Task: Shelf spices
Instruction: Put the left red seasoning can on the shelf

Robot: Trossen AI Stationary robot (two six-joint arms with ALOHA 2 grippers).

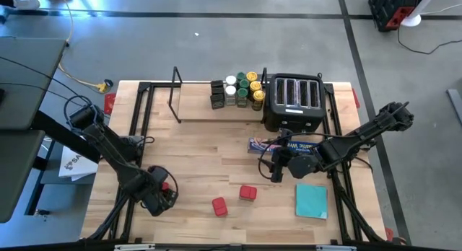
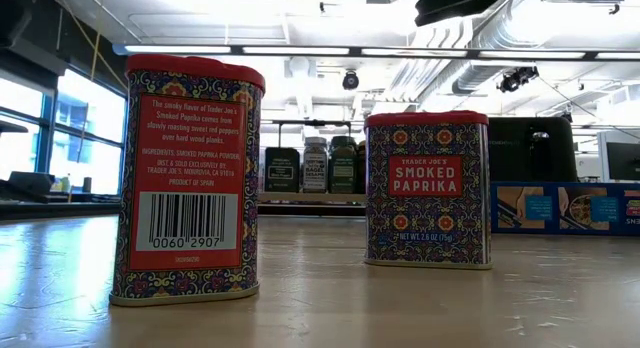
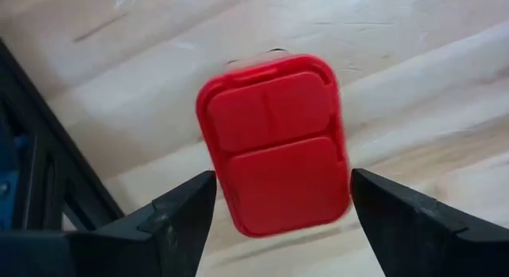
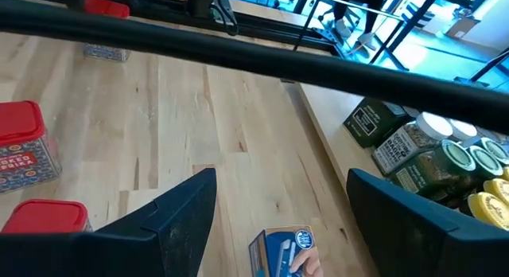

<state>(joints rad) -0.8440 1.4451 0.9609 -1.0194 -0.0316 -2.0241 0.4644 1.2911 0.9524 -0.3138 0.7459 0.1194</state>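
Note:
Three red spice tins show in the high view. One red tin [image 1: 167,186] stands upright on the table at the near left, and my left gripper [image 1: 162,195] hovers over it, pointing down and open; in the left wrist view its fingers [image 3: 183,217] flank the tin's red lid [image 3: 274,146] without touching. Two more tins [image 1: 219,205] [image 1: 247,192] stand near the front middle, close up in the low view [image 2: 187,178] [image 2: 428,188]. Several jars [image 1: 242,89] and dark tins stand on the shelf [image 1: 209,107] at the far edge. My right gripper [image 1: 276,166] hangs open above the table's middle.
A black toaster [image 1: 292,103] stands at the far right beside the jars. A long blue box [image 1: 285,145] lies before it, under my right gripper [image 4: 278,197]. A flat teal square [image 1: 311,200] lies at the near right. Bare wood lies between the tins and the shelf.

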